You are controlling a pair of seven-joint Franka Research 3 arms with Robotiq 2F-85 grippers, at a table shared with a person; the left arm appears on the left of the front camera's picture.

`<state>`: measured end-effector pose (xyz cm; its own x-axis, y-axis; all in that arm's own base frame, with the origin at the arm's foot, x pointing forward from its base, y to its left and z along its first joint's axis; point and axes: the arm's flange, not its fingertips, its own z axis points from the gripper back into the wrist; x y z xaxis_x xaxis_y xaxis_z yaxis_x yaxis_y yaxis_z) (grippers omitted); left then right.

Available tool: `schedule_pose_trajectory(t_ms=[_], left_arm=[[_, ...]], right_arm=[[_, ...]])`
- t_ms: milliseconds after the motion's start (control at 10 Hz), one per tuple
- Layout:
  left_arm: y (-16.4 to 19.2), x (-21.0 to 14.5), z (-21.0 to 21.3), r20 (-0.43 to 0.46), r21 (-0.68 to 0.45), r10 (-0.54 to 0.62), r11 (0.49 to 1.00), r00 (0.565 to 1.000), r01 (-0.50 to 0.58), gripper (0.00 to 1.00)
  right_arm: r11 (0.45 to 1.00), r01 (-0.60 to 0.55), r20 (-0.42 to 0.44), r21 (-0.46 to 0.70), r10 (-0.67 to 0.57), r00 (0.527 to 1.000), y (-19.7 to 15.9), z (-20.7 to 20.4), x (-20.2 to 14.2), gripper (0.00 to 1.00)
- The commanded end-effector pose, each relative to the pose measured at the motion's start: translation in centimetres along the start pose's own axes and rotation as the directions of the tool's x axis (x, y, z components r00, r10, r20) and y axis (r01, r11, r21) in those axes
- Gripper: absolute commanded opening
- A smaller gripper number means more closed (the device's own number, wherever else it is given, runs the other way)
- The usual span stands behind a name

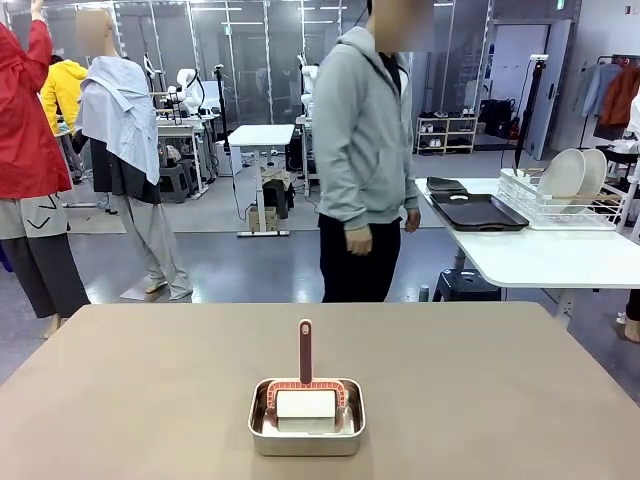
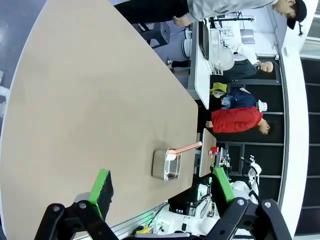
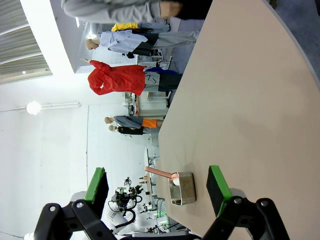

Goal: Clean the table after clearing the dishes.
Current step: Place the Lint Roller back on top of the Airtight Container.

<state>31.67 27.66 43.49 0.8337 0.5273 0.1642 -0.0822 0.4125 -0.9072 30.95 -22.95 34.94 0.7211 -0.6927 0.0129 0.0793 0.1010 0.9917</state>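
Front view: person behind table; wrist views: hands open

Pan on table near edge; roller inside (handle upright).

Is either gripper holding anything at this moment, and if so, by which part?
Nothing is held. The left gripper and right gripper are both open, and the brush sits untouched in its steel pan.
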Motion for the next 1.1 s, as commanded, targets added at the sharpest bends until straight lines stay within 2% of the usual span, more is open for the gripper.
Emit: schedule_pose_trajectory(t_ms=[0, 1000], left_arm=[[0.01, -0.25, 0.71, -0.015, 0.005, -0.005, 1.0, 1.0, 0.005, 1.0], [0.01, -0.25, 0.71, -0.015, 0.005, -0.005, 1.0, 1.0, 0.005, 1.0]], right_arm=[[1.0, -0.007, -0.007, 0.001, 0.007, 1.0, 0.24, 0.25, -0.15, 1.0], [1.0, -0.007, -0.007, 0.001, 0.007, 1.0, 0.24, 0.25, -0.15, 1.0]])
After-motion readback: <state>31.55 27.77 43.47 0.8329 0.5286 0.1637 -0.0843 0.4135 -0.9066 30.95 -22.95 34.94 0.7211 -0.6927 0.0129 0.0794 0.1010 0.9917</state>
